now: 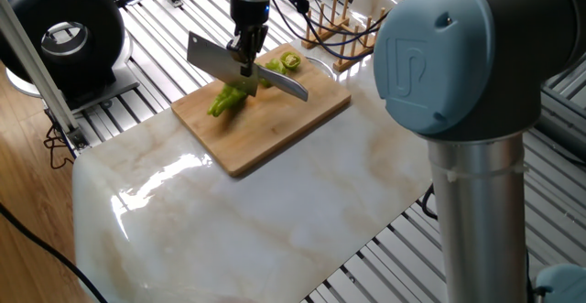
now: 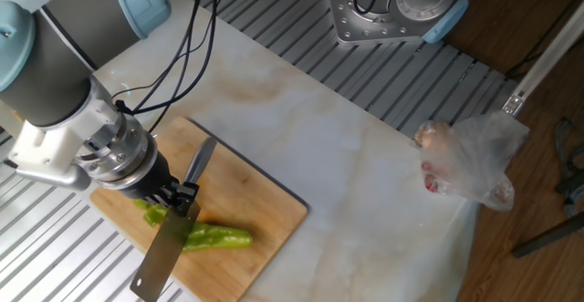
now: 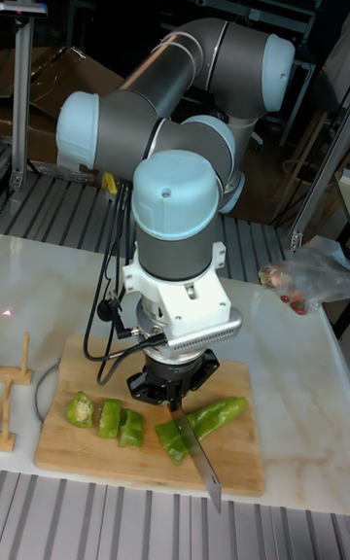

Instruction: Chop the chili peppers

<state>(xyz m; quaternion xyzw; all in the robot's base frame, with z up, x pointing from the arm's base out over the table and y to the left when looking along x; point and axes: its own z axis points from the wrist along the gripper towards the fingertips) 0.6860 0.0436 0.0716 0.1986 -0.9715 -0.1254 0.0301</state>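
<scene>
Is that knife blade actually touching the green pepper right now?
Touching. The tall fixed view shows the knife blade sunk into the chili pepper, with green on both sides.

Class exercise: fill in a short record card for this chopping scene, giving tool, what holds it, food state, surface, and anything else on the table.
tool: knife, blade across the pepper
holder: gripper, shut on the knife handle
food: uncut part of chili pepper; cut pieces lie beside it
surface: wooden cutting board on a marble table
other items: plastic bag near the table edge; small wooden rack beside the board
</scene>
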